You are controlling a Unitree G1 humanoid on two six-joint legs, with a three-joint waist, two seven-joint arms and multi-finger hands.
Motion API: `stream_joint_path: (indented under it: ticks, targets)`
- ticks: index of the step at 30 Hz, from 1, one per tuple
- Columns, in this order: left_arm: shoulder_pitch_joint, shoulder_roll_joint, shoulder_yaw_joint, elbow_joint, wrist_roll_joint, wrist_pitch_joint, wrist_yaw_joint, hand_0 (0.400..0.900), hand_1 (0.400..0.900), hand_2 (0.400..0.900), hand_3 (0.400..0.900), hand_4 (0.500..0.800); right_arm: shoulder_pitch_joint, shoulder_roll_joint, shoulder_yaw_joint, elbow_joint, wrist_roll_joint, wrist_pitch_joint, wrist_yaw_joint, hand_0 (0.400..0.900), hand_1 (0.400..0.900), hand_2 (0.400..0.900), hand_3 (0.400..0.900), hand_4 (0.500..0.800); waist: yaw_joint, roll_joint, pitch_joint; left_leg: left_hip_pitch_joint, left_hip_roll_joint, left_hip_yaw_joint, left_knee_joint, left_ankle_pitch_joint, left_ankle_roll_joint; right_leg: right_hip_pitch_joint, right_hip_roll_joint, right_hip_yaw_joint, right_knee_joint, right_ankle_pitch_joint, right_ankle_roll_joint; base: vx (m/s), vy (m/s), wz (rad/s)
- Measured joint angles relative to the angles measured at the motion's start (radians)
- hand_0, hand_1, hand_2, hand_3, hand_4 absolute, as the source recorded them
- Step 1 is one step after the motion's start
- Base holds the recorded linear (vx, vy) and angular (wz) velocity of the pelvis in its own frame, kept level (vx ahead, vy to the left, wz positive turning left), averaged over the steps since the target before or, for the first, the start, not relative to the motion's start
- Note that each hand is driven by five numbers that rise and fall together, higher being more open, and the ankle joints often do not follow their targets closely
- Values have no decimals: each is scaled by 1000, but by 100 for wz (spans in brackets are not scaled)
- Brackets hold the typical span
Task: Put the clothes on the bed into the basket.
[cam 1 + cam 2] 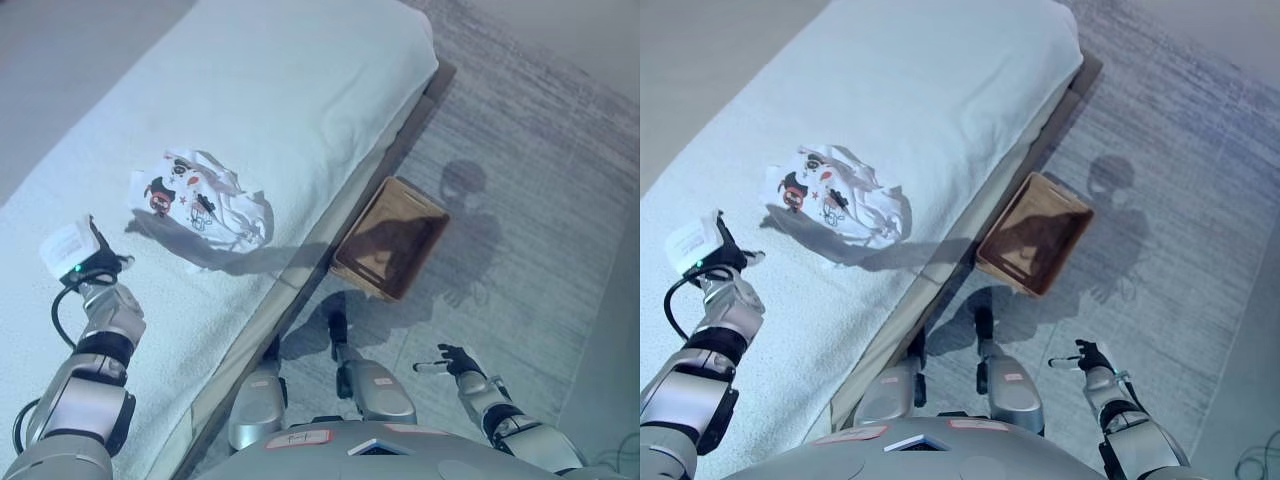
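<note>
A crumpled white garment (pixel 203 208) printed with small red and black figures lies on the white bed (pixel 290 90), near its middle. My left hand (pixel 108 262) hovers over the bed a short way left of and below the garment, apart from it; it is partly hidden by the white box on its back. On the floor beside the bed stands a brown basket (pixel 391 239), holding nothing that I can see. My right hand (pixel 455 360) hangs well above the floor at the lower right, fingers relaxed and holding nothing.
The bed's long edge (pixel 340 200) runs diagonally between the garment and the basket. A grey patterned carpet (pixel 540 170) covers the floor around the basket.
</note>
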Motion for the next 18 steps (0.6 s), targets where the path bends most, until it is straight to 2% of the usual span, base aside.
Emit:
stream_joint_path:
  ticks: [3,5,7,10,12,16,18]
  targets:
    - [-48,5,-24,8,-7,-1,2,900,900,900,900,800,-17,5,0,-36,36,-7,-3,900,900,900,900,800,-17,-10,20,-30,-11,16,0,3,6,-38,-4,19,0,14,18,-14,75,-18]
    - [-81,5,-43,26,-21,-8,1,900,900,900,900,800,-28,11,1,-50,42,-7,-3,900,900,900,900,800,-28,-20,34,-44,-15,27,0,5,9,-59,-6,28,0,27,19,-12,70,-24]
    - [-98,5,-56,47,-59,-26,-1,900,900,900,900,800,-36,14,2,-69,61,-8,-3,900,900,900,900,800,-43,-25,39,-61,-14,28,1,6,11,-78,-7,30,0,34,24,10,73,-25]
    - [-129,5,-73,57,-129,-55,-24,900,900,900,900,800,-39,14,1,-104,78,-8,-4,900,900,900,900,800,-45,-37,49,-82,-18,60,0,5,19,-113,-7,52,1,56,42,6,62,-23]
    - [-147,4,-85,69,-169,-71,-36,900,900,900,900,800,-41,14,2,-116,81,-8,-4,900,900,900,900,800,-56,-39,52,-96,-18,67,0,6,21,-132,-8,52,1,66,39,13,51,-16]
    - [-187,2,-102,112,-219,-77,-48,900,900,900,900,800,-42,14,2,-118,82,-8,-9,900,900,900,900,800,-92,-42,55,-115,-27,84,0,5,27,-158,-13,62,1,72,45,-1,43,-17]
    - [-207,2,-103,136,-245,-77,-51,900,900,900,900,800,-42,14,2,-120,90,-8,-13,900,900,900,900,800,-94,-45,56,-126,-24,97,0,4,31,-175,-14,79,1,82,59,8,17,-12]
